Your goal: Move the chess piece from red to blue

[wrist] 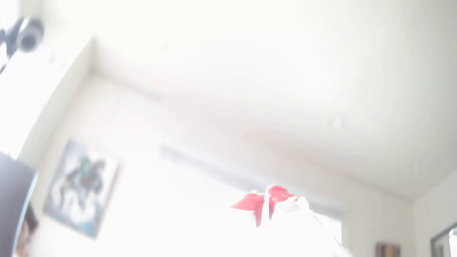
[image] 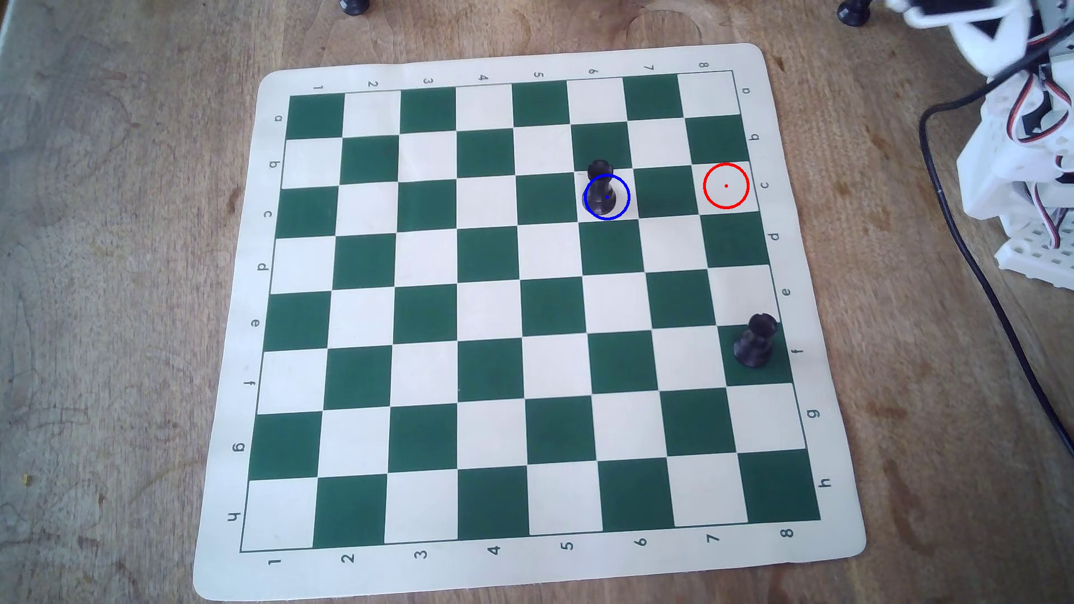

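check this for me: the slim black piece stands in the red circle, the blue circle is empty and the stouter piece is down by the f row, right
Not quite: the circles are swapped. In the overhead view the slim chess piece stands in the blue circle, and the red circle is empty. The stouter piece is indeed by the f row.

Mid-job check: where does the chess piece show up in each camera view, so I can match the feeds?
Overhead view: the chess piece stands upright on the board's right half, its base inside the blue circle, two squares left of the empty red circle.
Wrist view: not in it; the camera points up at a washed-out room.
Shared landmark: none certain; only the robot arm may appear in both, as the blurred red-tipped tool in the wrist view.
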You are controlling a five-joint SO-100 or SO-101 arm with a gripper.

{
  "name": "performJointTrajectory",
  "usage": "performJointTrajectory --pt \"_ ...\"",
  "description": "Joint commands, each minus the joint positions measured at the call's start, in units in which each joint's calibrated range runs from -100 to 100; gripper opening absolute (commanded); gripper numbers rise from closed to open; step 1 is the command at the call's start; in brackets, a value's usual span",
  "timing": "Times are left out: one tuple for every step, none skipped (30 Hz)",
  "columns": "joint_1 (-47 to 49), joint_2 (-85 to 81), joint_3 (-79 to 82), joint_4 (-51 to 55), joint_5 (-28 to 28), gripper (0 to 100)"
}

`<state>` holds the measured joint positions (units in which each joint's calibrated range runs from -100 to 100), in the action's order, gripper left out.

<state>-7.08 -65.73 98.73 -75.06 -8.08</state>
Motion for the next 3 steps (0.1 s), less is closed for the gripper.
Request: performJointTrajectory --pt "-0.5 -1.8 1.3 -13.3 0.4 0" --pt "-0.2 -1.6 1.3 -15.8 0.4 0" --pt "0.2 -1.1 1.3 -18.5 0.8 0"
